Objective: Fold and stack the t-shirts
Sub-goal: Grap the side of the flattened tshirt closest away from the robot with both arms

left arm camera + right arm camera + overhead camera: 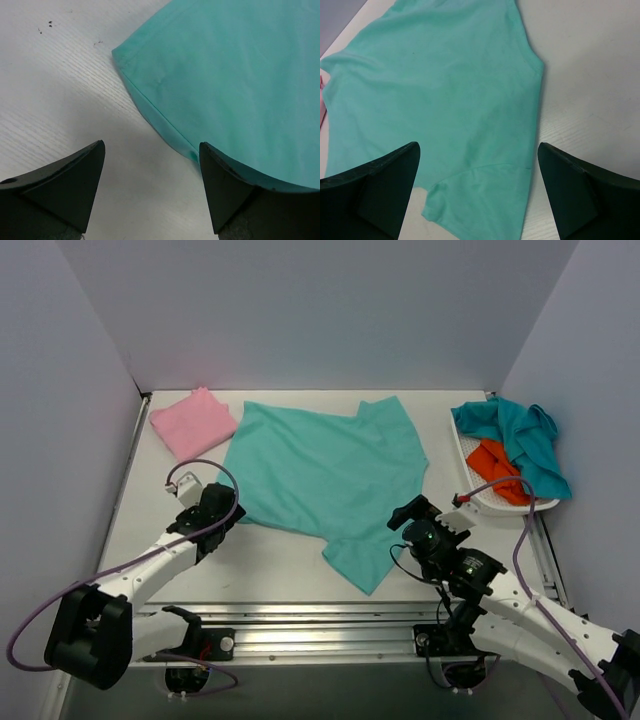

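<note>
Black and spread wide apart, the left gripper (152, 150) holds nothing. It sits low over the white table (285, 570), with the hem corner of the sea-green t-shirt (320, 475) just ahead of it. In the left wrist view one finger overlaps the hem edge. You cannot confirm contact from that view.

The right gripper (479, 150) is equally wide open and empty. It faces the garment from the opposite side, with the near sleeve lying between its fingers in the right wrist view.

The sea-green t-shirt lies flat at the centre of the table, fully spread. Its hem is toward the left arm and its sleeves toward the right. No fold has been made in it.

Beyond it, at the far left corner, the pink t-shirt (193, 422) lies folded into a compact square. Treat it as the base of the stack. At the far right, a white basket (462, 445) holds the darker teal t-shirt (522, 435) and the orange t-shirt (497, 468), both crumpled.

Status, as judged: one garment of four is finished. You have yet to fold the sea-green t-shirt and place it on the pink one. After that, spread, fold and stack the two basket garments.
</note>
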You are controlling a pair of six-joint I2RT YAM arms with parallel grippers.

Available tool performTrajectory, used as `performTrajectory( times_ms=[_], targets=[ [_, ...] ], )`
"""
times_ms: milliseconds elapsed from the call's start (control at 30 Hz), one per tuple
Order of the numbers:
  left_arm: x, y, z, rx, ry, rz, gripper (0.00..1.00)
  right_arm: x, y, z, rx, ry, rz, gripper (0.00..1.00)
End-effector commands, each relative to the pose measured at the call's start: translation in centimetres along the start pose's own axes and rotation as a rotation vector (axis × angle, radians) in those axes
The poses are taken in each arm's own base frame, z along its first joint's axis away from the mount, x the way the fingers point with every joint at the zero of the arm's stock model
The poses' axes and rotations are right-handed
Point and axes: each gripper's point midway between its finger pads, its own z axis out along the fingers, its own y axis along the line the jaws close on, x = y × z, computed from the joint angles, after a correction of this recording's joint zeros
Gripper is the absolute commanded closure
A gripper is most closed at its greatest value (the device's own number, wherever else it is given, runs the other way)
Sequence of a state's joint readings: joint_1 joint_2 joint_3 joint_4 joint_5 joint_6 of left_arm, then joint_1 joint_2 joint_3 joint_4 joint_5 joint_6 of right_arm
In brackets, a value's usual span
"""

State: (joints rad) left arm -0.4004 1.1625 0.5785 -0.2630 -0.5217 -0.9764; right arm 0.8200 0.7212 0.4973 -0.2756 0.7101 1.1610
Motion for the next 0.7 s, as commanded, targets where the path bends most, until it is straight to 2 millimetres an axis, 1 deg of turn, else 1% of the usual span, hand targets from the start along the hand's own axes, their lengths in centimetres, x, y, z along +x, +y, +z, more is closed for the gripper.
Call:
performTrajectory(
  times_ms=[0, 33, 67, 100, 133, 167, 233, 267, 300, 333, 433, 467, 500, 533, 567, 633, 667],
  targets=[
    [-0.9, 0.1, 1.8, -0.036, -0.053, -0.085, 0.17, -1.4, 0.8, -0.6, 0.011, -0.018, -0.036, 0.00],
    [-0.9, 0.1, 2.3, -0.042, -0.043, -0.096, 0.19, -1.7, 1.1, -0.8, -0.001, -0.020, -0.031, 0.00],
    [-0.4, 0.5, 3.2, -0.067, -0.022, -0.095, 0.21, -1.9, 1.1, -0.9, -0.005, -0.023, -0.032, 0.00],
    [-0.8, 0.6, 4.0, -0.069, -0.024, -0.124, 0.22, -2.1, 1.2, -1.1, -0.012, -0.025, -0.037, 0.00],
    [-0.5, 0.4, 4.4, -0.057, 0.003, -0.137, 0.23, -2.5, 1.5, -1.4, -0.028, -0.031, -0.026, 0.00],
    [-0.1, 0.7, 5.1, -0.070, 0.016, -0.138, 0.24, -2.8, 1.6, -1.6, -0.035, -0.036, -0.021, 0.00],
    [-0.3, 0.6, 5.8, -0.073, 0.009, -0.150, 0.26, -3.3, 1.7, -1.8, -0.047, -0.046, -0.020, 0.00],
    [0.0, 0.7, 6.3, -0.086, 0.015, -0.149, 0.27, -3.5, 1.9, -2.0, -0.052, -0.049, -0.020, 0.00],
    [0.0, 0.7, 6.5, -0.092, 0.014, -0.148, 0.35, -3.6, 1.9, -2.1, -0.056, -0.051, -0.022, 0.00],
    [-0.1, 0.7, 6.5, -0.099, 0.011, -0.150, 0.37, -3.8, 1.9, -2.1, -0.054, -0.053, -0.024, 0.00],
    [-0.3, 0.7, 6.7, -0.101, 0.002, -0.157, 0.38, -4.0, 2.1, -2.3, -0.060, -0.055, -0.022, 0.00],
    [-0.3, 0.6, 6.9, -0.103, 0.000, -0.160, 0.40, -3.9, 2.2, -2.3, -0.066, -0.051, -0.025, 0.00],
    [-0.4, 0.6, 7.0, -0.106, -0.003, -0.160, 0.45, -3.6, 2.2, -2.3, -0.073, -0.040, -0.023, 0.00],
    [-0.4, 0.6, 7.1, -0.107, -0.003, -0.160, 0.54, -3.5, 2.4, -2.3, -0.079, -0.035, -0.022, 0.00],
    [-0.2, 0.7, 7.3, -0.115, 0.001, -0.156, 0.59, -3.3, 2.3, -2.2, -0.080, -0.028, -0.021, 0.00],
    [-0.2, 0.6, 7.4, -0.115, 0.003, -0.152, 0.66, -2.4, 2.4, -2.1, -0.093, 0.002, -0.025, 0.00],
    [-0.1, 0.6, 7.5, -0.115, 0.005, -0.151, 0.75, -2.0, 2.4, -2.1, -0.099, 0.018, -0.028, 0.00]
  ],
)
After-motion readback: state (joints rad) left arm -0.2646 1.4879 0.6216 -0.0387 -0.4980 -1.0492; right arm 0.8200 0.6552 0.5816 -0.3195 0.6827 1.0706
